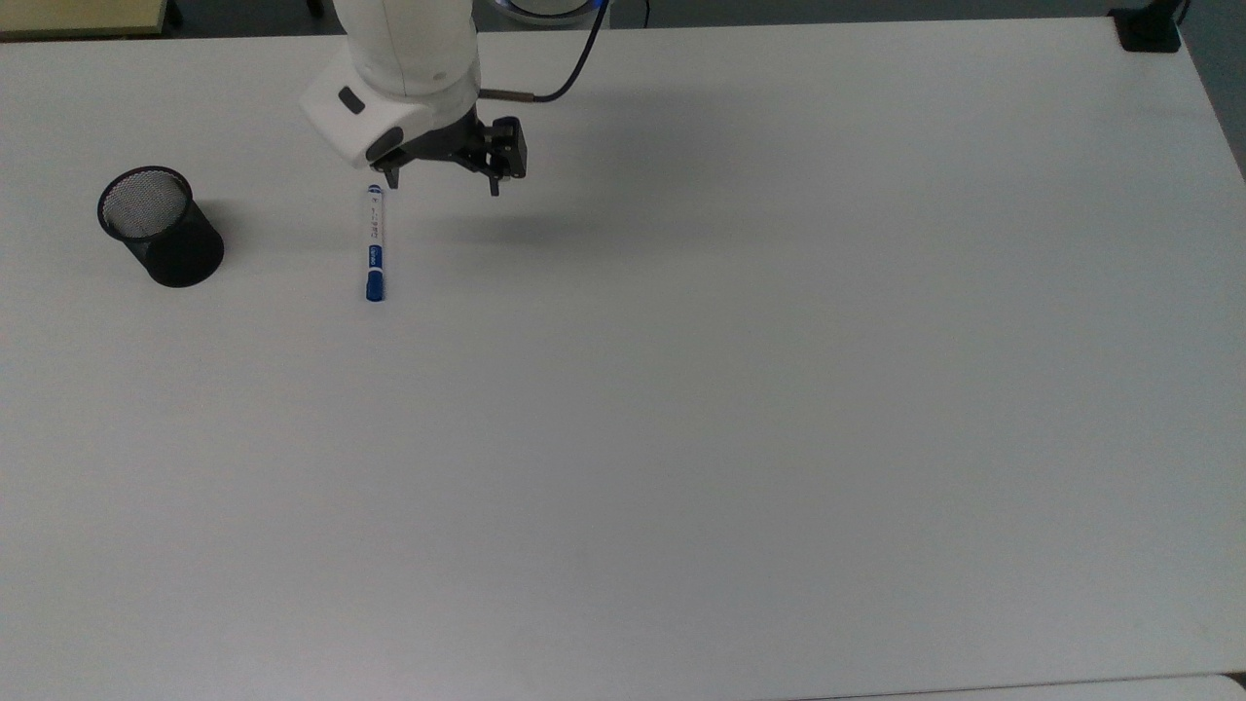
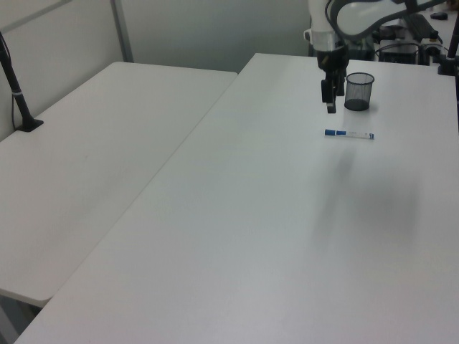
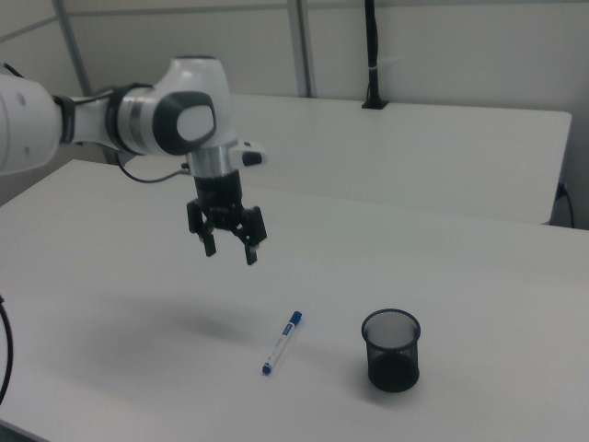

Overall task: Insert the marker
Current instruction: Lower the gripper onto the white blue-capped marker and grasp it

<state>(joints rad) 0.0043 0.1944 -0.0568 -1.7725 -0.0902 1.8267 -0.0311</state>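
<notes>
The marker (image 1: 375, 243) lies flat on the white table (image 1: 681, 389), a slim white pen with a blue cap at its near end in the top view. It also shows as the marker (image 3: 282, 343) and the marker (image 2: 348, 134). An upright black mesh cup (image 1: 161, 226) stands to the top view's left of it, also seen as the cup (image 3: 391, 350) and the cup (image 2: 358, 91). My gripper (image 1: 440, 185) hangs open above the table, just past the marker's far end in the top view, holding nothing. The gripper (image 3: 229, 250) is well above the surface.
A second white table (image 2: 93, 165) adjoins at the left view's left, with a black post (image 2: 18, 93) clamped to it. A black clamp (image 1: 1149, 29) sits at the top view's far right corner. A cable (image 1: 574, 58) trails from the arm.
</notes>
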